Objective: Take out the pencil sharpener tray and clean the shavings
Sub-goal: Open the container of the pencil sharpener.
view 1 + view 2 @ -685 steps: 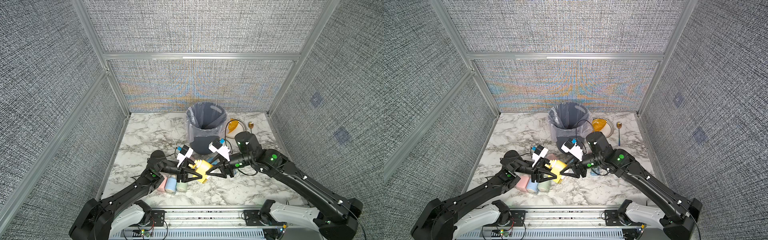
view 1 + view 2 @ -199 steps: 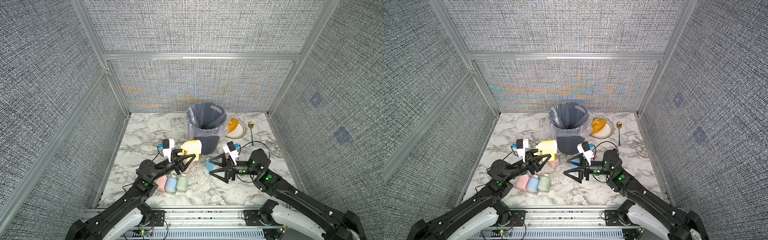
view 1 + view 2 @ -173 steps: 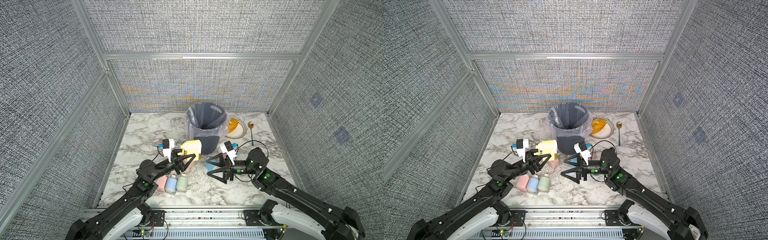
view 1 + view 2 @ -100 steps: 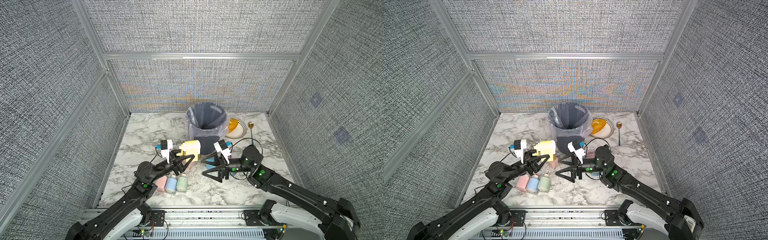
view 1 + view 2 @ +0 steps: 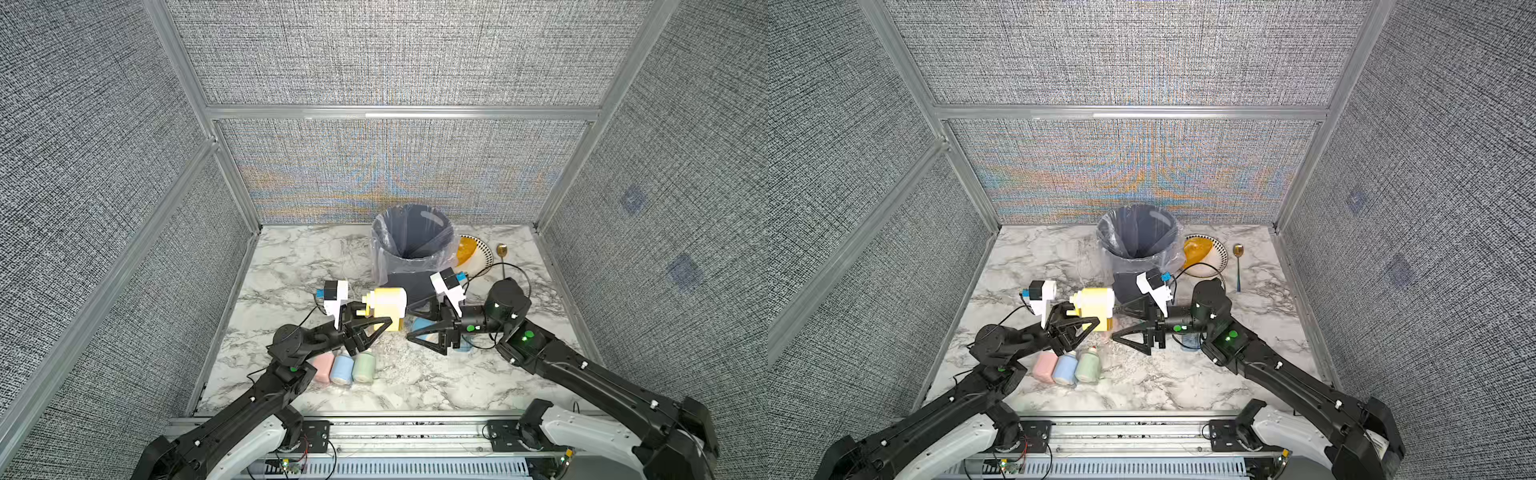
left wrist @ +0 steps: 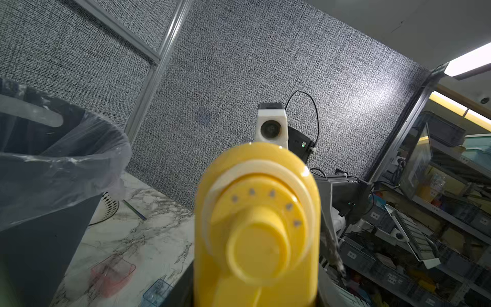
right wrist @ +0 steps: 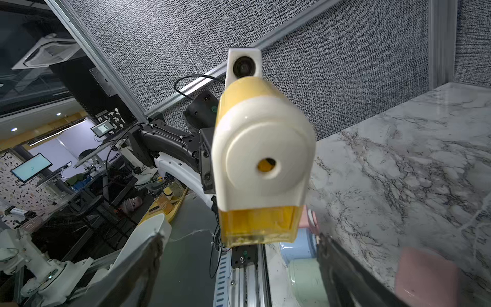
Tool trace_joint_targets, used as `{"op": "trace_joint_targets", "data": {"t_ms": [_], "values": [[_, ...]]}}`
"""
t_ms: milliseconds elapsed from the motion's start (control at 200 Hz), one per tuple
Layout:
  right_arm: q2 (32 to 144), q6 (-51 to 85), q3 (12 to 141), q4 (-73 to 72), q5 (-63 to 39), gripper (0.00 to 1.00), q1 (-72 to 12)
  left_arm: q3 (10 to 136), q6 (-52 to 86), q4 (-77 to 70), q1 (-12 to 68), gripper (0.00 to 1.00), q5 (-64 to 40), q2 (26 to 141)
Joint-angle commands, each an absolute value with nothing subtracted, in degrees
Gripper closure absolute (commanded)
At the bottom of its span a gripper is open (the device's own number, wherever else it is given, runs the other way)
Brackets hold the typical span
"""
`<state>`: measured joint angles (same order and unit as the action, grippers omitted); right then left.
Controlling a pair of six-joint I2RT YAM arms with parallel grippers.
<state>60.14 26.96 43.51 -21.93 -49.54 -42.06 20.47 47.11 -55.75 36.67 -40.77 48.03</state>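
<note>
The left gripper (image 5: 376,328) clamps the yellow pencil sharpener (image 5: 389,305) above the table (image 5: 291,266), tray (image 7: 259,223) not yet drawn. The right gripper (image 5: 1118,325), fingers agape, hovers just short of it. A skewed pull could twist it loose or spill shavings (image 7: 244,239) short of the bin (image 5: 411,245) beyond.

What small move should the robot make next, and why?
Probably ease the right tool forward and close it on the see-through tray under the yellow sharpener. The left tool holds the sharpener off the table, the tray is still in, and the right tool faces it, open.
</note>
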Motion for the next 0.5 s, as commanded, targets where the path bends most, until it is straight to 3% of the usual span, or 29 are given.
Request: {"op": "trace_joint_targets", "data": {"t_ms": [0,495], "values": [[60.5,26.7,43.9,-22.2,-50.8,0.07,-42.1,21.2,49.9,-63.3,36.6,0.89,-42.9,48.6],[63.8,28.0,47.8,-24.8,-52.6,0.20,-43.5,19.6,52.1,-66.2,36.6,0.89,-43.5,48.4]]}}
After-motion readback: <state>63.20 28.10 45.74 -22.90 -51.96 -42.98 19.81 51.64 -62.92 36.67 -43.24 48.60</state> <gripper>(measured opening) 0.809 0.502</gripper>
